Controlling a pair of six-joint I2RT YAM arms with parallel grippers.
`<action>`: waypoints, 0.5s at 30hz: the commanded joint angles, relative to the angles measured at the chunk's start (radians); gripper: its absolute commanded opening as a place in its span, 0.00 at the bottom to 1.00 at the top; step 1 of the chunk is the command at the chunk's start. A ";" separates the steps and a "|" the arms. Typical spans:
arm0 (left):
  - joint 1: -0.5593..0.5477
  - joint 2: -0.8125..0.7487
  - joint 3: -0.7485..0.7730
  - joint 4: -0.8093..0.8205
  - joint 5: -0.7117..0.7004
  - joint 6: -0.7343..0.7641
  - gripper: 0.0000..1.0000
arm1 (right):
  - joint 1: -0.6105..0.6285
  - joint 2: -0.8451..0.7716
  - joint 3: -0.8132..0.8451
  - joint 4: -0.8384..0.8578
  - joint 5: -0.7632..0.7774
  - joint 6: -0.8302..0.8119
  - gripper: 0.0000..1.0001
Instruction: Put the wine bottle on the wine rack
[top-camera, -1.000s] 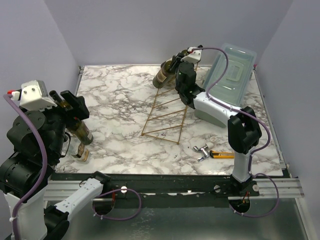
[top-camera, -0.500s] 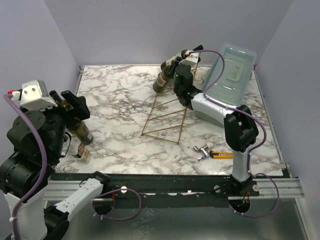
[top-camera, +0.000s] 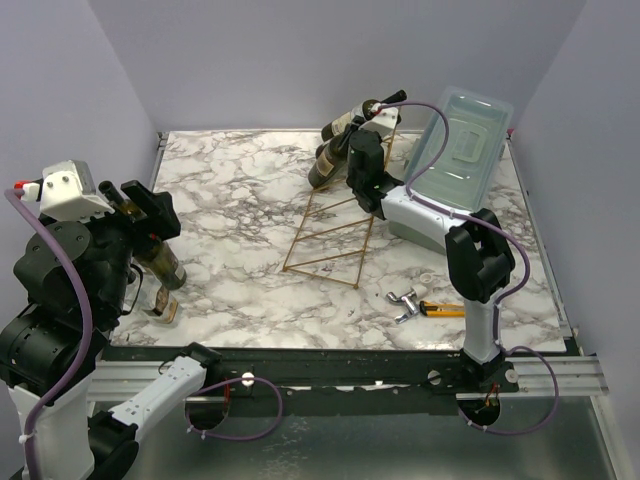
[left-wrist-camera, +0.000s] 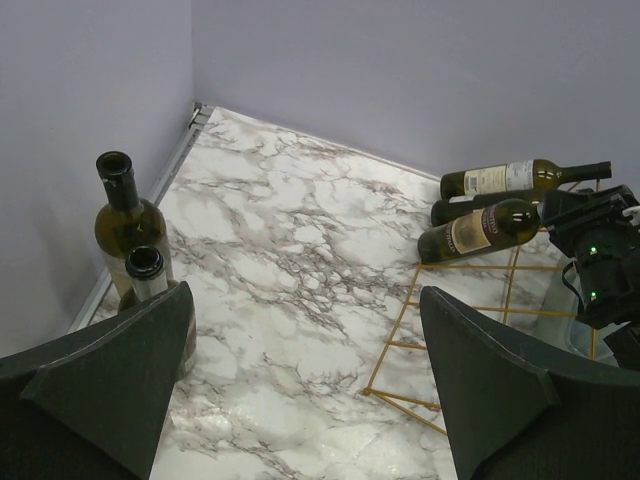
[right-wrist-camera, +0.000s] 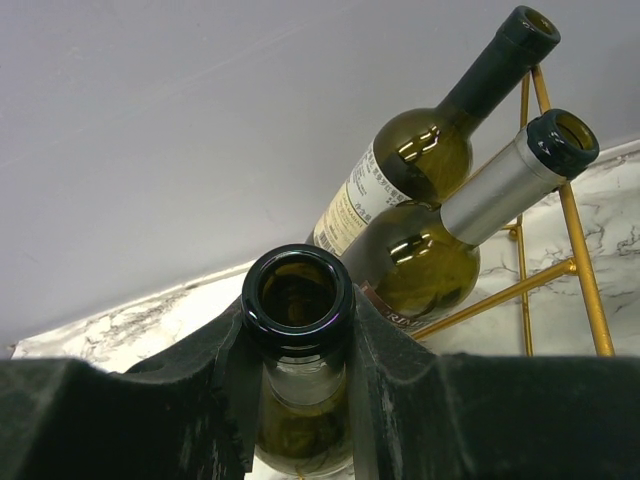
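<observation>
**Right hand: bottle at the top of the rack, axis across the rungs**

My right hand (top-camera: 362, 152) is pinching the neck of the wine bottle (left-wrist-camera: 480, 228) just below its open mouth. The bottle is in the upper centre of the top view. Its long axis runs from my hand down and left to the base, nearly level. It lies parallel to the two bottles (right-wrist-camera: 400, 175) already resting across the upper end of the rack (top-camera: 321, 277), and just below them. I cannot tell whether the glass touches the wire yet.

My left hand (left-wrist-camera: 305, 300) is spread and holds nothing. It is at the left edge, well apart from the rack, above the upright bottles (left-wrist-camera: 125, 215) on the worktop (top-camera: 240, 200). The left arm is the nearer one to the camera.

Change from one second ago: my right hand has moved slightly down and the bottle's base has dropped closer to the wire. The left arm has not moved.
</observation>
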 joint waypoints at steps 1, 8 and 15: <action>-0.005 -0.013 -0.002 0.002 0.020 -0.009 0.97 | -0.003 0.000 0.027 0.057 0.029 0.051 0.20; -0.005 -0.018 0.001 -0.003 0.022 -0.012 0.97 | -0.004 -0.024 0.002 0.054 -0.008 0.044 0.40; -0.005 -0.024 0.004 -0.008 0.027 -0.019 0.97 | -0.003 -0.036 -0.003 0.025 -0.015 0.041 0.49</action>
